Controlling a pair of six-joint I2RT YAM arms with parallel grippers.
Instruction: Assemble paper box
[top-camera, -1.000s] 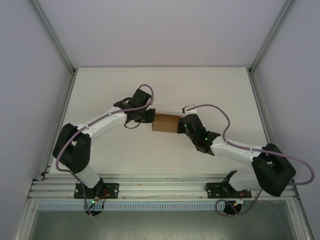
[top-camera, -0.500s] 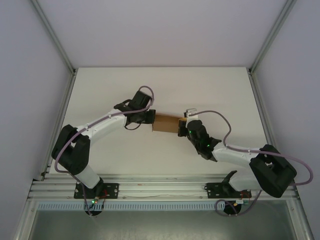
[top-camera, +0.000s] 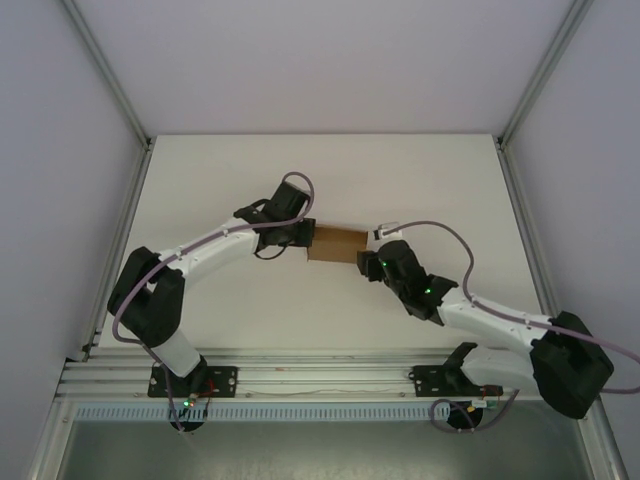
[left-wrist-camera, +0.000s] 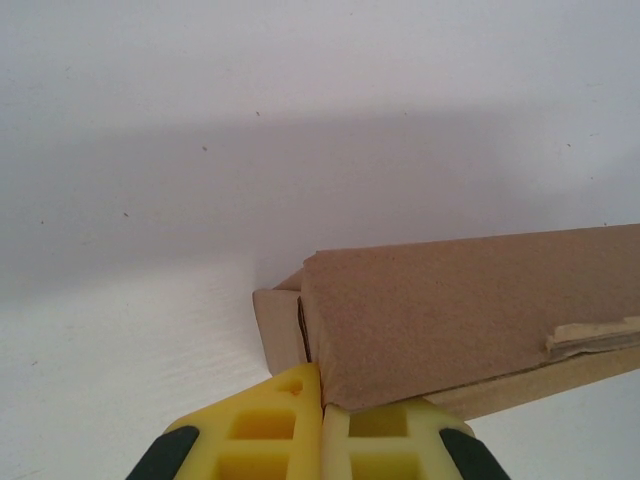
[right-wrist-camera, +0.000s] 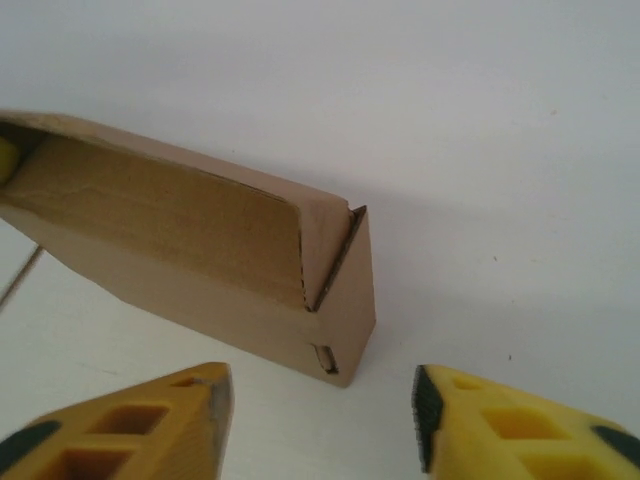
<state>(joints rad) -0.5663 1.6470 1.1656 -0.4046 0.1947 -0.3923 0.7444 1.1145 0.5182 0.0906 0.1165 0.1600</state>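
**A:** What has moved?

**B:** The right gripper (right-wrist-camera: 320, 388) has backed off the box (top-camera: 337, 244) toward the near right. A second ago it sat against the box's right end. Its elbow has swung out toward the right edge. The box has edged slightly rightward along with the left gripper (left-wrist-camera: 322, 402).

**A:** Is the right one holding anything?

**B:** No. Its jaws stand spread, with bare table (right-wrist-camera: 480, 150) between the yellow pads (right-wrist-camera: 150, 420). The box's end lies just beyond the tips, apart from them, and the body slants away to the left in the wrist view.

**A:** And the left?

**B:** It is pinching the box. Its two pads press together on a thin cardboard edge at the box's left end, and the brown body runs off to the right from there.

**A:** Where is the box overall?

**B:** Mid-table, between the two grippers, lying lengthwise across. The end facing the right gripper has a flap folded inward. I can't tell whether it rests on the table or hangs just above it.
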